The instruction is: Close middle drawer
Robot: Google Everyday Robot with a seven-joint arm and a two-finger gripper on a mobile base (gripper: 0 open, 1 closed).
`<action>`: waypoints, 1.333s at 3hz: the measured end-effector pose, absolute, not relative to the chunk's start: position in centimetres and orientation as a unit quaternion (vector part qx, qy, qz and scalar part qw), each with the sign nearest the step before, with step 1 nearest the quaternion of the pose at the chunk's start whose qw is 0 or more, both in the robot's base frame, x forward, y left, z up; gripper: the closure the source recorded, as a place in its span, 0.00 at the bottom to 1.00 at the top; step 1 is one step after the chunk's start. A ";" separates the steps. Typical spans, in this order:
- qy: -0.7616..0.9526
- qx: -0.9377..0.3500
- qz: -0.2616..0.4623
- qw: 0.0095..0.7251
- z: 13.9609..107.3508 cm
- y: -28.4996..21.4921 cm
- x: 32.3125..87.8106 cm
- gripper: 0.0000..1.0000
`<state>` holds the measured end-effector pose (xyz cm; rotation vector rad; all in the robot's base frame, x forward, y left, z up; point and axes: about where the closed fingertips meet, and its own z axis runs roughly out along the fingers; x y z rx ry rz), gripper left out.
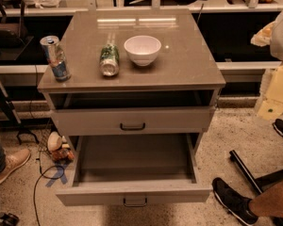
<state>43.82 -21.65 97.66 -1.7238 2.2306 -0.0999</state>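
One gripper: at the right edge of the frame, about a third of the way down, with the white arm above it; it is wide open and holding nothing.
Bearing, gripper to drawer: down and to the left in the frame. As a judgement, the view looks down on the cabinet's face, and an approach would enter from the right edge of the frame.
Middle drawer (pixel 134 168): lower centre of the frame, standing far out of the cabinet toward the bottom edge. Its bare interior is in full view with nothing in it.
Drawer front: the long axis runs left to right across the frame. The travel axis lies at right angles to it, from the bottom edge toward frame centre.
Handle (pixel 135 202): a small dark bar at mid-front, close to the bottom edge and parallel to the front's long axis.
Coming move (judged): a flat push on the front at or beside the handle, directed up-frame. A push far off centre could skew the drawer on its runners.
Upper drawer (pixel 85 121): the taller front at frame centre, directly above. It is out only a little, with a dark gap behind it, and is not the target.
Cabinet top (pixel 188 65): upper centre. It carries an upright can (pixel 55 58) at the left edge, a green can (pixel 109 59) on its side and a white bowl (pixel 142 49), all well apart from the drawer's path.
Black shoe (pixel 231 199): lower right, near the drawer's right corner but apart from it.
Task state (judged): not begun; the full travel is left.
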 end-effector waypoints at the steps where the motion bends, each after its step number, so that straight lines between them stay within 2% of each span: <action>1: 0.781 -0.603 -0.035 0.160 97.7 -21.7 43.8 0.00; 2: 0.798 -0.587 0.003 0.136 94.1 -21.6 43.9 0.00; 4: 0.833 -0.525 0.162 0.064 79.9 -16.9 41.6 0.00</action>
